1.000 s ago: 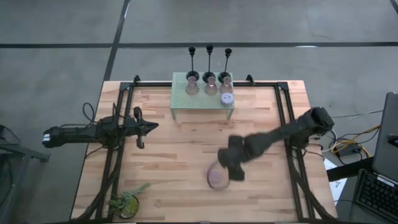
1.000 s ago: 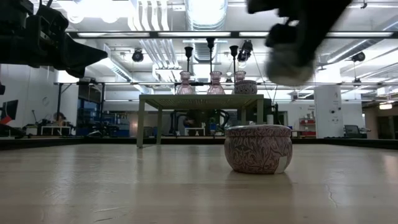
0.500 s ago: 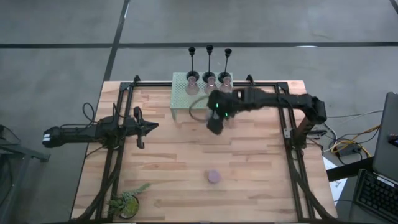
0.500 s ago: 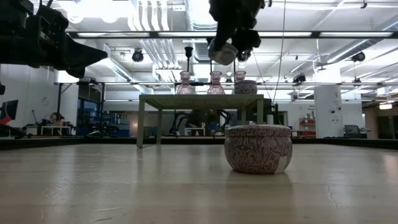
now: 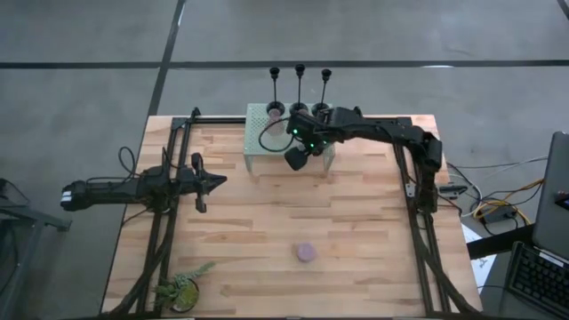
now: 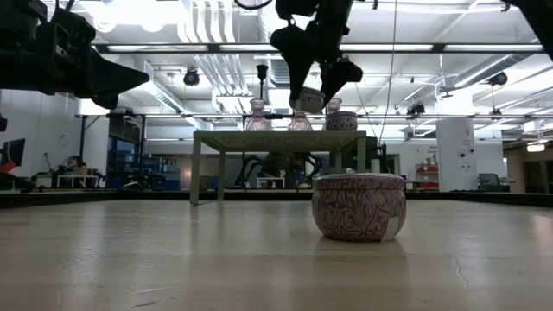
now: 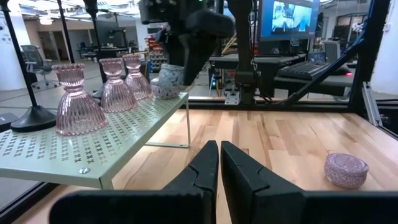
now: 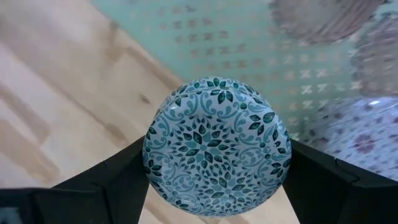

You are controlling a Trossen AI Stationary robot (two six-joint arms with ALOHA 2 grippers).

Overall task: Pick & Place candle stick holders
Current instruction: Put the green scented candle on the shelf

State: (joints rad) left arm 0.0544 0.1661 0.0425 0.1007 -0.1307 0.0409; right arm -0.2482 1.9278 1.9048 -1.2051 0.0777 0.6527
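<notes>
My right gripper (image 5: 296, 158) hangs over the near edge of the pale green mesh rack (image 5: 267, 142), shut on a squat round puck with a teal leaf pattern (image 8: 216, 155). On the rack stand three pinkish cups (image 7: 79, 102) and another puck (image 6: 341, 120). Three black stemmed holders (image 5: 300, 73) stand on the rack. A lilac puck (image 5: 307, 252) rests by its base on the table, near the front. At the table's left, my left gripper (image 5: 218, 180) is shut on nothing and points level. My right gripper pinches the teal puck's round side wall (image 8: 152, 163) between its two fingers (image 8: 118, 177), one on each opposite side. The fingers come steeply from above. The puck is lifted clear, above the rack's near edge (image 6: 308, 99), its patterned flat face turned toward the wrist camera.
A small green potted plant (image 5: 182, 289) sits at the table's near left corner. Black rails (image 5: 413, 204) run along both sides of the wooden table top. Bare wood lies between the rack and the lilac puck.
My right gripper has carried the teal puck from above the table's near middle toward the far edge and up, to the rack's near edge, rolling its wrist on the way. The lilac puck on the table has stayed in place.
</notes>
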